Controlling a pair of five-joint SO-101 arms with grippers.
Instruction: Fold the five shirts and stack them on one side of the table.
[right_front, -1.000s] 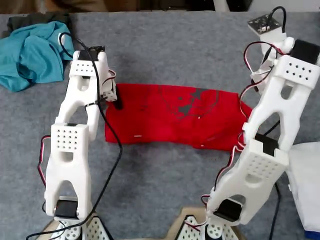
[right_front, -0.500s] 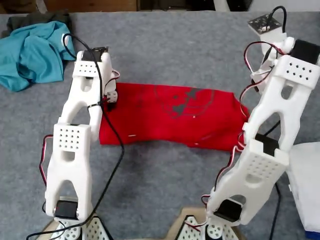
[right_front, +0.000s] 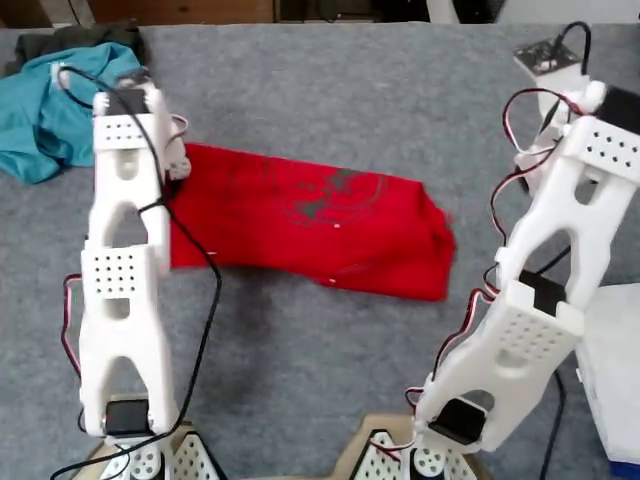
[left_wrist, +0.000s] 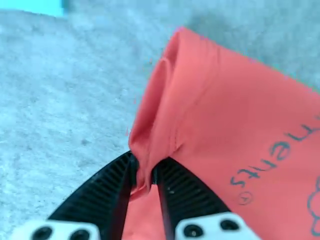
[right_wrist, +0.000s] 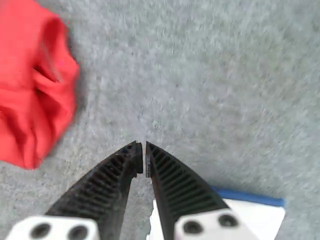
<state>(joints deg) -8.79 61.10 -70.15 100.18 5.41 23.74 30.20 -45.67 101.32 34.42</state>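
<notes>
Red shirt (right_front: 310, 225), folded to a strip, is clamped at its left end in your left fingers (left_wrist: 112, 187); right fingers (right_wrist: 115, 175) together, empty. Next, probably carry that end across.

The red shirt (left_wrist: 240, 115) carries a line of dark blue lettering (left_wrist: 270, 157) in the left wrist view. It is cut off at the picture's edge, so no whole word can be made out. A small circled mark (left_wrist: 243, 198) stands at its end. In the high view a round grey print (right_front: 335, 195) on the shirt is too small to read.
</notes>
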